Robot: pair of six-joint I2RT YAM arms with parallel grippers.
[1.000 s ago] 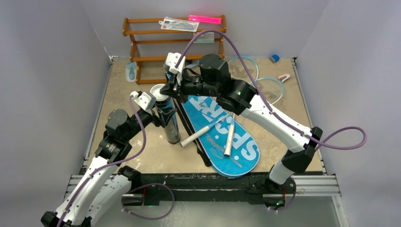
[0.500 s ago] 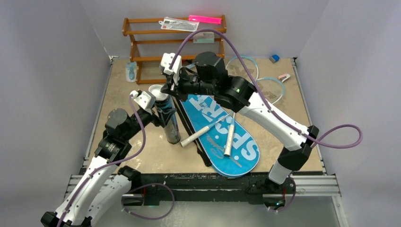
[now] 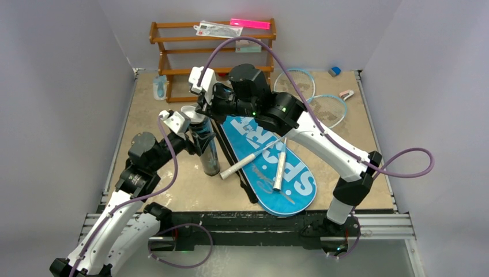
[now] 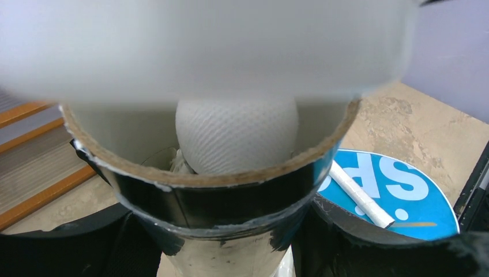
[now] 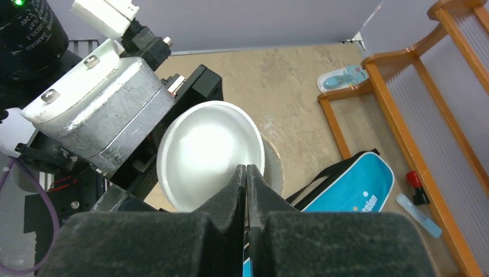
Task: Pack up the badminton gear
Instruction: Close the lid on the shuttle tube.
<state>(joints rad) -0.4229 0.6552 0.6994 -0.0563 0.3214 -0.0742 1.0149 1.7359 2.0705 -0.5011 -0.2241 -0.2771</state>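
Two sets of fingers meet at the tube. Your left fingers are clamped around its black wall, holding it standing on the table, just left of the blue bag. Your right fingers are pressed together and, as far as the close view lets you judge, pinch the rim of the white lid, which hangs just over the tube's open mouth. A shuttlecock shows inside. Both rackets lie with their handles on the bag.
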